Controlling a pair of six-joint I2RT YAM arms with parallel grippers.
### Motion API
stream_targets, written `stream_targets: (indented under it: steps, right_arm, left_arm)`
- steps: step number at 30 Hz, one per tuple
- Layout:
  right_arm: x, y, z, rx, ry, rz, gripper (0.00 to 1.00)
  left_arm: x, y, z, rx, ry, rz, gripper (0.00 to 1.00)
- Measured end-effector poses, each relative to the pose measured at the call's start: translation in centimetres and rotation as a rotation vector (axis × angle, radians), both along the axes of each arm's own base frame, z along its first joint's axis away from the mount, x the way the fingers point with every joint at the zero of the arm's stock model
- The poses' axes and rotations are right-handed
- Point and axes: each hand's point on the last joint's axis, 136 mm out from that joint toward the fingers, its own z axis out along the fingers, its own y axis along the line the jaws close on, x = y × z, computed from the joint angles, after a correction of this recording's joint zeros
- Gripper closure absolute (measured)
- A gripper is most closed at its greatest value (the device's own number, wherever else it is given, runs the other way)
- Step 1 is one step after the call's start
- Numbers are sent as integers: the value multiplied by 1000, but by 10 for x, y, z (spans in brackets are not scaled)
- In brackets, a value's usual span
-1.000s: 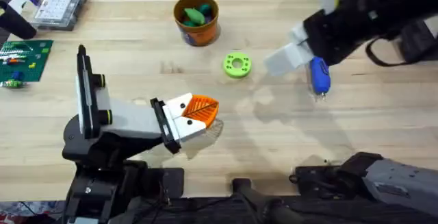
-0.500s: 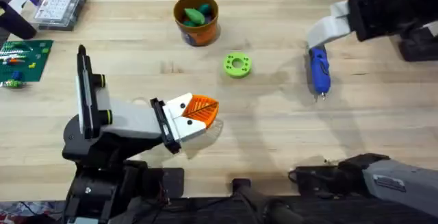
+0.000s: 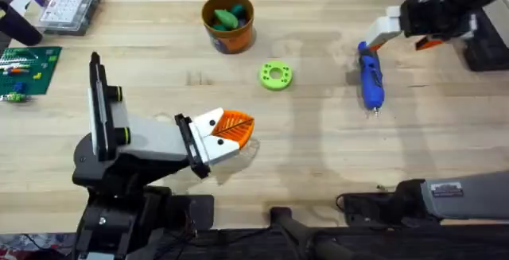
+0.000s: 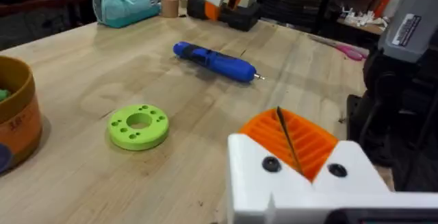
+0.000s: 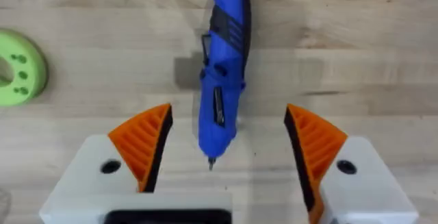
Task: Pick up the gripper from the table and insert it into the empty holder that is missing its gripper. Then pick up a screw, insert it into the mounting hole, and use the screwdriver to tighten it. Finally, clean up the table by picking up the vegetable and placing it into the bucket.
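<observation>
While the screwdriver lies flat on the worktop, the right end effector is held above it, fingers spread wide apart. The left end effector is seen pressed together, nothing between its pads.

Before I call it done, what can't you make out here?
1. Bucket: cut off by the left wrist view's edge; in the overhead view its wall hides part of the contents.
2. Right pincer: height above the screwdriver is unclear, since the right wrist view looks straight down.
3. Left pincer screws: too small to judge tightness.
</observation>
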Motion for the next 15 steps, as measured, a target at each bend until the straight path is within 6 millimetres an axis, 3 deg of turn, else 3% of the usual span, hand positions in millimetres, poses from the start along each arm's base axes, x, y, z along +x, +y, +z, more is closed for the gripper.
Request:
stream_targets:
  steps: [1, 2, 5, 15]
  right_arm:
    - [6, -1, -7, 6, 7, 5, 6]
    - [20, -3, -32, 27, 37, 24, 6]
    - [27, -1, -51, 40, 70, 49, 6]
    - [35, 0, -94, 58, 146, 85, 6]
  left_arm:
    - [0, 0, 0, 0, 0, 0, 996]
    - [0, 0, 0, 0, 0, 0, 996]
    - [0, 0, 0, 0, 0, 0, 996]
    - [0, 0, 0, 0, 0, 0, 996]
